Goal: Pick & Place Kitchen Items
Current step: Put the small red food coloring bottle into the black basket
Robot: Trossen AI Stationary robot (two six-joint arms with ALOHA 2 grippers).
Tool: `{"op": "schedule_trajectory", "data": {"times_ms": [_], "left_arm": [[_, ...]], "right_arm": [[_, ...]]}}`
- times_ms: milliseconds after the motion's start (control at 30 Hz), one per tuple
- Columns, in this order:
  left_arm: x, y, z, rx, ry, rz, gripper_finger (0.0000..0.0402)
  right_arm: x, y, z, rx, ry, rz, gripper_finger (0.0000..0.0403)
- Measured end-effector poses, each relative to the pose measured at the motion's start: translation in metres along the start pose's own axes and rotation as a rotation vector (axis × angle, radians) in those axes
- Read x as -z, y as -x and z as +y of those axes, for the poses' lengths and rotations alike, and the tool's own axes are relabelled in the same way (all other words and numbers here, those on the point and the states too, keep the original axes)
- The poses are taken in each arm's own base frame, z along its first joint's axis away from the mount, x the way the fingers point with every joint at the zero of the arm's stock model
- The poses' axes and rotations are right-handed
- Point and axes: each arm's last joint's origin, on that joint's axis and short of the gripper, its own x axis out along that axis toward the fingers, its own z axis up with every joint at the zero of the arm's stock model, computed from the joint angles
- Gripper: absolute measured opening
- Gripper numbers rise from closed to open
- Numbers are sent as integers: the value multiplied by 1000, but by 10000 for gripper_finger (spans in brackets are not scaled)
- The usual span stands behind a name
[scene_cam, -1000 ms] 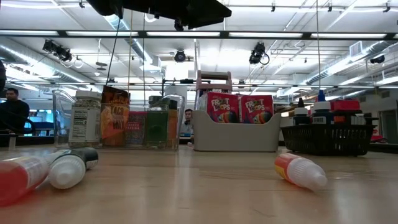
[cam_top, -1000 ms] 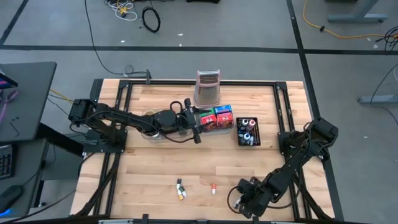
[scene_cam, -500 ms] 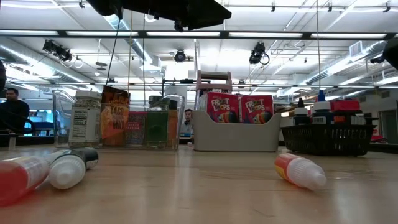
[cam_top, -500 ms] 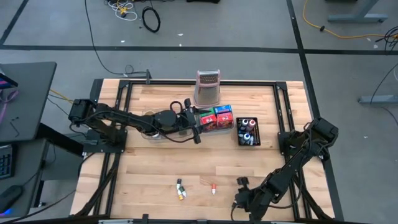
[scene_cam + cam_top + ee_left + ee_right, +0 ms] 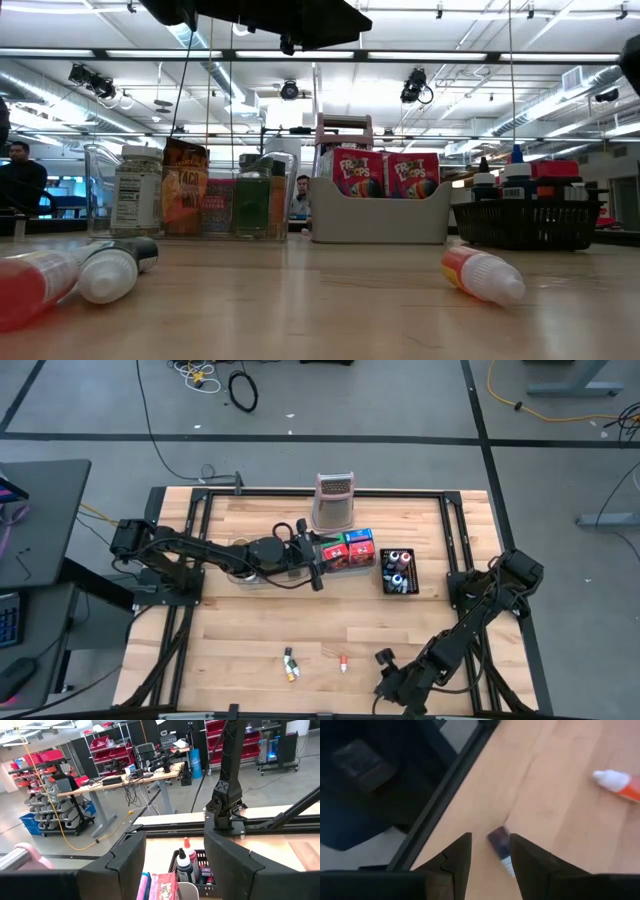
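My right gripper [image 5: 489,839] hangs open near the table's near edge [image 5: 384,657], slanting down. A small dark-capped white bottle [image 5: 500,847] lies on the wood in the gap beyond its fingertips; no touch shows. A red bottle with a white cap [image 5: 620,784] lies close by on its side [image 5: 343,662]. Two more small bottles [image 5: 290,664] lie to its left. My left gripper [image 5: 172,840] stays level and open, with nothing between its fingers, above the grey tray [image 5: 348,550] of red and green boxes.
A metal grater [image 5: 334,502] stands at the far middle. A black basket [image 5: 398,570] of dark-capped bottles sits right of the grey tray, a clear tray [image 5: 190,195] of jars and packets left of it. The black frame rail [image 5: 435,795] runs along the near edge.
My right gripper has rolled a good way about the line it points along, staying near the table's near edge. Its fingers have kept the same gap. The bottles on the table have not moved.
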Motion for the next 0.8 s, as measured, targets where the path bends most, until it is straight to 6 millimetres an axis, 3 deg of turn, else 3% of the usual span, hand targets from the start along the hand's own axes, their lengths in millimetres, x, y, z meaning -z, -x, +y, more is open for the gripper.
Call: {"op": "schedule_trajectory", "data": {"times_ms": [167, 433, 800], "left_arm": [[0, 0, 0, 0, 2, 0, 210], [1, 0, 0, 2, -3, 11, 210], [4, 0, -1, 7, -14, 39, 210]], "right_arm": [[-2, -1, -6, 1, -5, -2, 160], [1, -16, -11, 12, 135, 19, 192], [11, -34, -14, 5, 163, 76, 169]]}}
